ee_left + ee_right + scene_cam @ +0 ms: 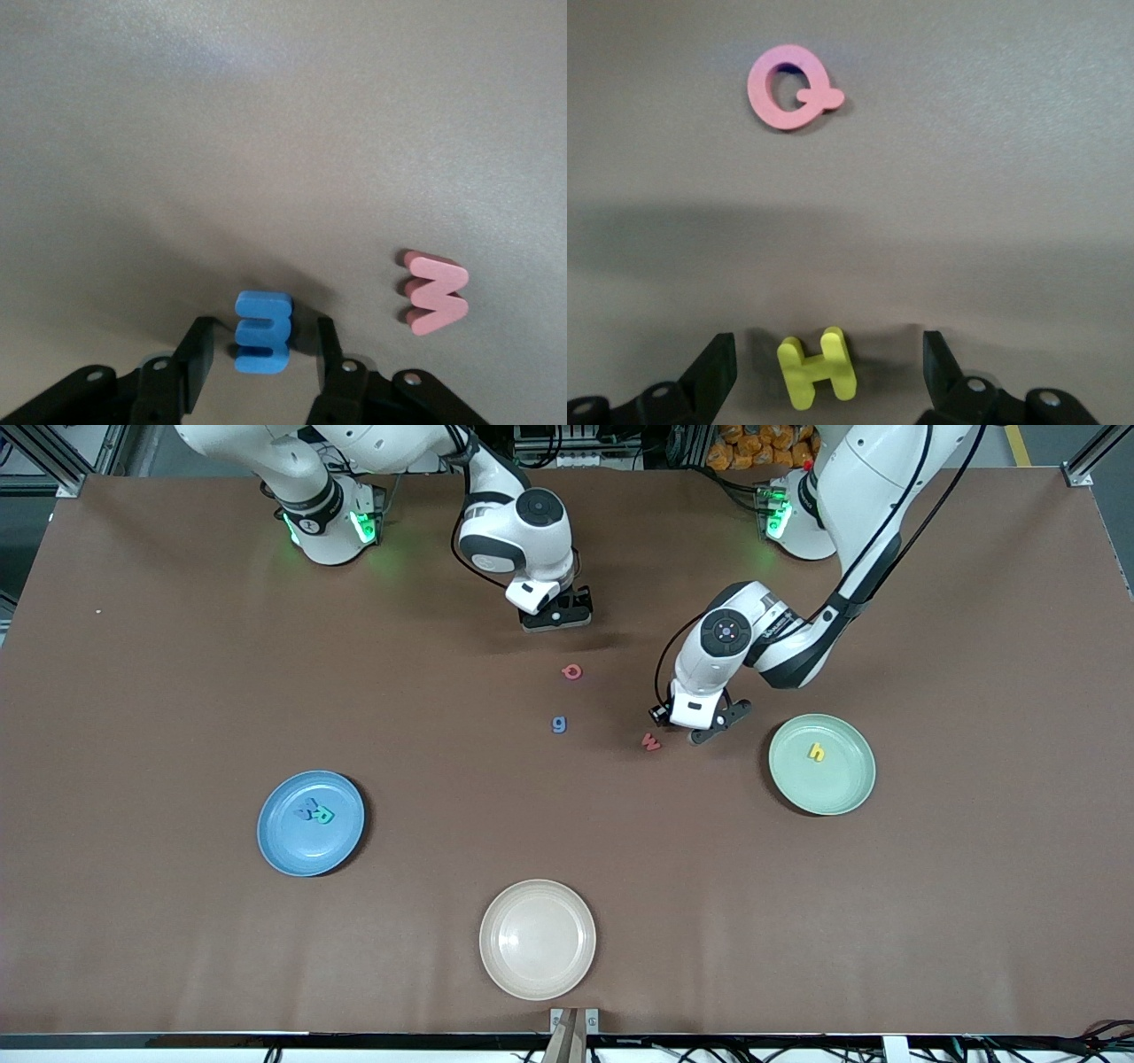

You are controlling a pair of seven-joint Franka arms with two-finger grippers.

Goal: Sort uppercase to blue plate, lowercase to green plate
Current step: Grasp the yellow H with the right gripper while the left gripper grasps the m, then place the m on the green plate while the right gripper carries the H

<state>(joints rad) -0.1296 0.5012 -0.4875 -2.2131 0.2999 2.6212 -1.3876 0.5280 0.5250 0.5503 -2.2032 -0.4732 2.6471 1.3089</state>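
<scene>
Blue plate point(292, 850) letters overlapping, shapes too small to tell.

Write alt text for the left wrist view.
The left gripper is low over the brown table, its black jaws standing open on either side of a small blue foam letter m without touching it. A red foam letter w lies flat on the table beside the m, apart from it.

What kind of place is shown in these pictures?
Probably a robotics lab: two arms bolted to a brown table, aluminium framing and cables at its edges, foam letters such as the red Q as test objects.
</scene>
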